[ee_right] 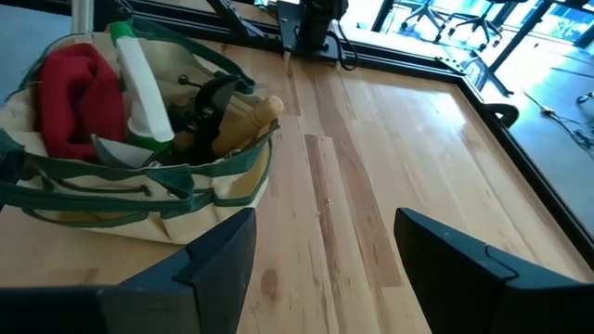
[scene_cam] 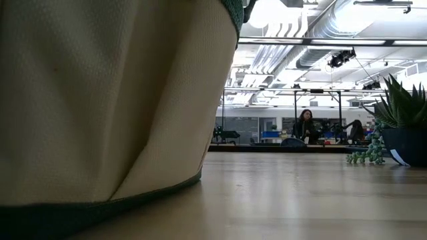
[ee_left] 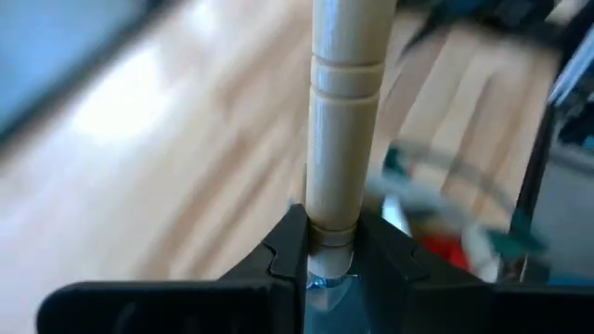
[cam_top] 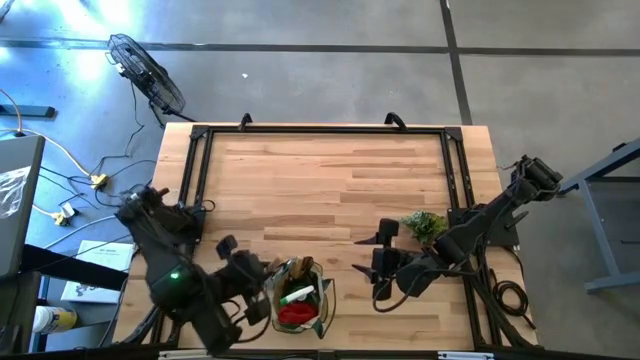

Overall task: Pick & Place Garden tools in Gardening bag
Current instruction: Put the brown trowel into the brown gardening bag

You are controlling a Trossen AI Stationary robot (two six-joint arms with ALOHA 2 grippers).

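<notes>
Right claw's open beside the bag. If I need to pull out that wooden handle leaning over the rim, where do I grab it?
Probably the wooden handle just below its rounded end, where it clears the bag rim. Bring the right claw in from the open table side, closing across the shaft; the pruners crowd its other side. The left claw holds a trowel.

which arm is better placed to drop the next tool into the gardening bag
Left. The left gripper is shut on a wooden-handled trowel right beside the gardening bag. The right gripper is open, empty, and apart from the bag.
</notes>
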